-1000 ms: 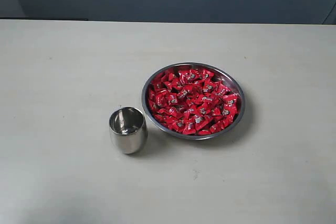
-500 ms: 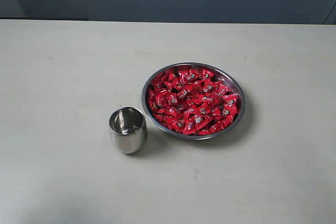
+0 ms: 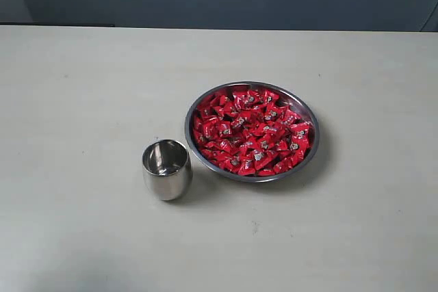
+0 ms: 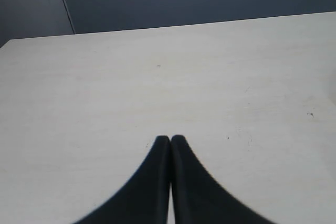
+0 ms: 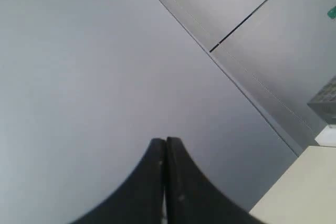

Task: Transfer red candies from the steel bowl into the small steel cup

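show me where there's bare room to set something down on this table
The pale table lies bare left of the small polished steel cup, behind the wide shallow steel bowl to the far edge, and along the near strip. Crowded: where cup and bowl stand close together, and the bowl itself, full of red-wrapped candies.

Nothing visibly changes across the exterior views: the wide, shallow steel bowl (image 3: pixel 304 109), its shiny red wrapped candies (image 3: pixel 252 131) and the small rounded steel cup (image 3: pixel 166 172) show no shift.
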Robot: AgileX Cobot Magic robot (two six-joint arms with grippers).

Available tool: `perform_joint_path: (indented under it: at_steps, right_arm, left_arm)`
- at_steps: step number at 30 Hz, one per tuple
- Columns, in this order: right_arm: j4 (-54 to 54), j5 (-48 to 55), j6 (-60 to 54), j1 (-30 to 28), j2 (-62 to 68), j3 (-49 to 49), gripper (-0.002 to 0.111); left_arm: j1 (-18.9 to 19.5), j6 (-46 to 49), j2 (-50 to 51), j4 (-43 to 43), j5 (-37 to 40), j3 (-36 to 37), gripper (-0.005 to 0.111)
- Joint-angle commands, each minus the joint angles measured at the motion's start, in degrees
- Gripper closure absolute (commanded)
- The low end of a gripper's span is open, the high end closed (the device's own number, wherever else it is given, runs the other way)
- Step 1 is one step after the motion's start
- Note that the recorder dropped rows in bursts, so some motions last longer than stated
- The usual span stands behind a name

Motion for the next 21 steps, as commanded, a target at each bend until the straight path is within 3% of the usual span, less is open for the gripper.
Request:
perform_joint_path:
  at_steps: [1,5,8,13,17,21]
  right_arm:
    - [0.3,-1.3,0.2,-0.3,-0.3,0.1,0.108]
    - [0.7,4.4,4.1,-0.3,-0.3,0.0,0.108]
    - [-8.3,14.2,4.1,-0.3,-0.2,-6.5,0.108]
    - [-20.7,17.0,3.9,1.1,7.9,-17.7,0.108]
    - [-31.7,23.2,2.4,11.9,25.5,-31.7,0.108]
    - [-33.4,27.9,-9.1,25.5,48.8,-44.8,0.108]
  left_arm:
    - [-0.3,-0.1,-0.3,0.1,-0.6,0.1,0.106]
    - [-0.3,-0.1,-0.3,0.1,-0.6,0.1,0.106]
    - [-0.3,-0.1,-0.3,0.1,-0.6,0.1,0.106]
    - [-0.3,-0.1,-0.3,0.1,-0.6,0.1,0.106]
    - [-0.3,-0.1,-0.3,0.1,-0.6,0.1,0.106]
    - [-0.3,-0.1,-0.3,0.1,-0.6,0.1,0.106]
